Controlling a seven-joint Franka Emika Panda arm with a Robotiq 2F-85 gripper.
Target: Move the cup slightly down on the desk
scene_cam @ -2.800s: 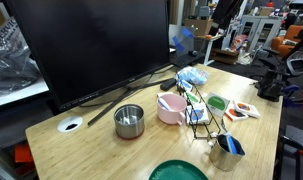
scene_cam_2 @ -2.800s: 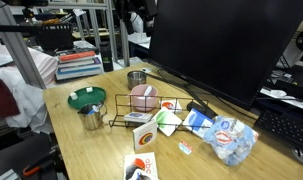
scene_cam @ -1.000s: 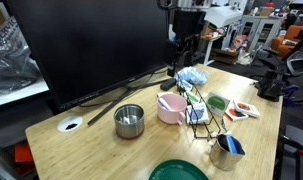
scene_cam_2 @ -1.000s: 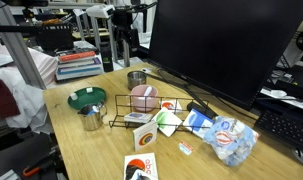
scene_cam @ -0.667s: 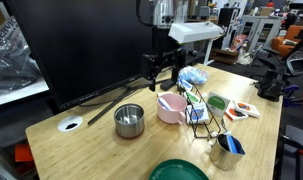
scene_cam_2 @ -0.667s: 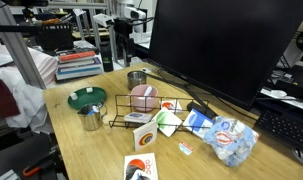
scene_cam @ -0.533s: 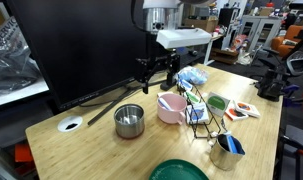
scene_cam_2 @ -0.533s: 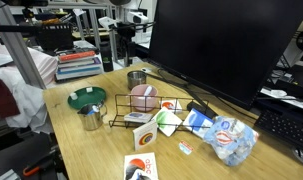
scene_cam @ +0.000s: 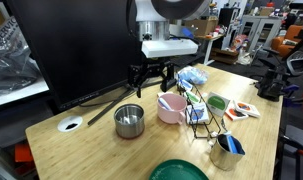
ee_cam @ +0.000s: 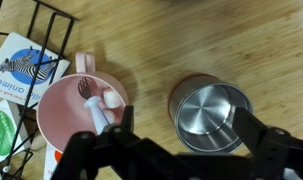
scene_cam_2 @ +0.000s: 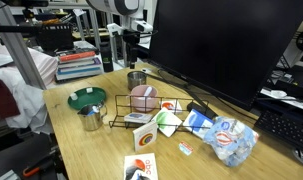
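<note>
The cup (scene_cam: 129, 121) is a wide, short, shiny silver metal cup standing upright on the light wood desk (scene_cam: 91, 150). It also shows in the other exterior view (scene_cam_2: 137, 78) and in the wrist view (ee_cam: 209, 112). My gripper (scene_cam: 149, 75) hangs open in the air above and behind the cup, between it and the pink cup (scene_cam: 171, 108). In the wrist view the two dark fingers (ee_cam: 181, 140) stand wide apart on either side of the silver cup, with nothing held.
A large black monitor (scene_cam: 86, 45) stands right behind. A pink cup with a utensil (ee_cam: 79, 108), a black wire rack (scene_cam: 198, 115), a green bowl (scene_cam_2: 88, 98), a small steel cup (scene_cam: 229, 150), cards and a plastic bag (scene_cam_2: 226, 135) crowd the desk. A white grommet (scene_cam: 70, 125) sits nearby.
The arm has swung in from the back and come down toward the silver cup, the gripper staying open. The cup and other objects have not moved.
</note>
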